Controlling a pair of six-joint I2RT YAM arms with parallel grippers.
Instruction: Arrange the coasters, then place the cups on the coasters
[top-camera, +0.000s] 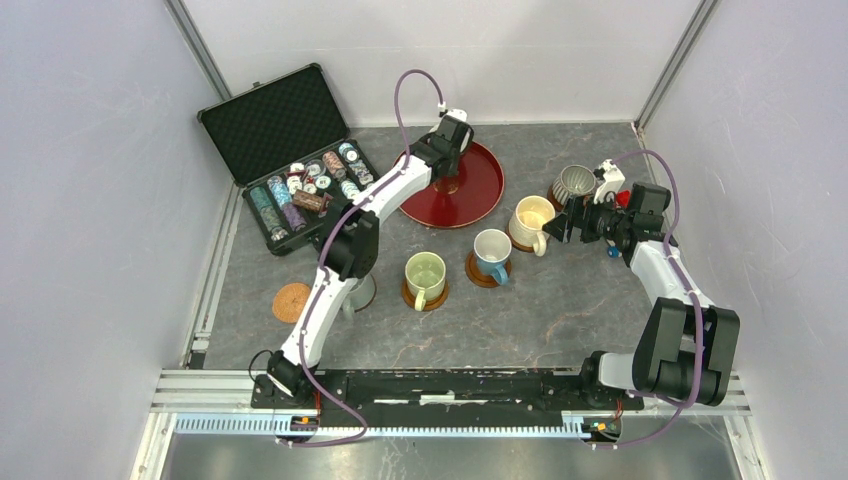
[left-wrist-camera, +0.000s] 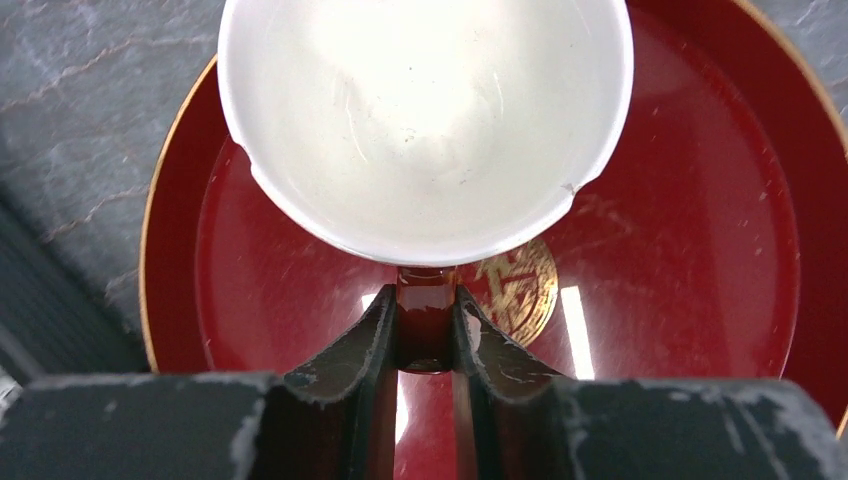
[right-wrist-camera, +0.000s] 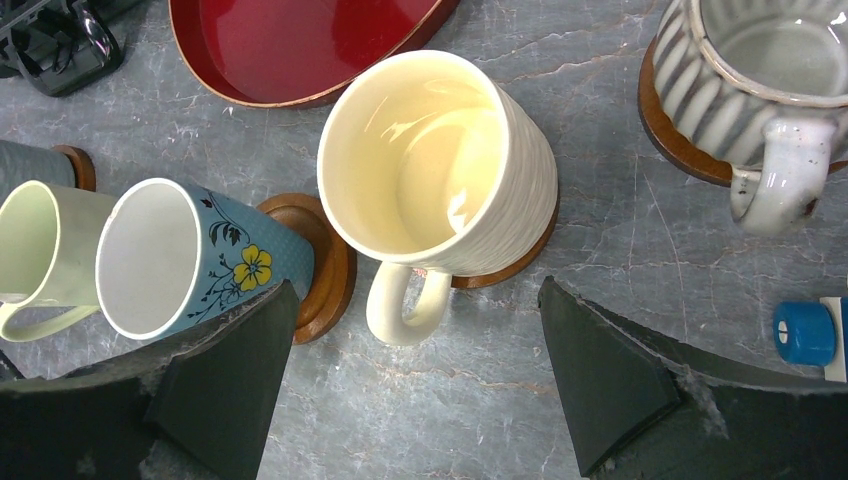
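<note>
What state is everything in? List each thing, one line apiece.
red cup: upright on the red tray, handle gripped.
cream cup: upright on its coaster.
blue cup: upright on its coaster.
green cup: upright on its coaster.
ribbed cup: upright on its coaster.
copper coaster: bare.
chip case: lid open.
left end effector: shut on the red cup's handle.
right end effector: open, over the cream cup.

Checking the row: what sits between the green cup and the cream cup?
The blue cup, on its coaster, sits between the green cup and the cream cup; the top view shows it.
</note>
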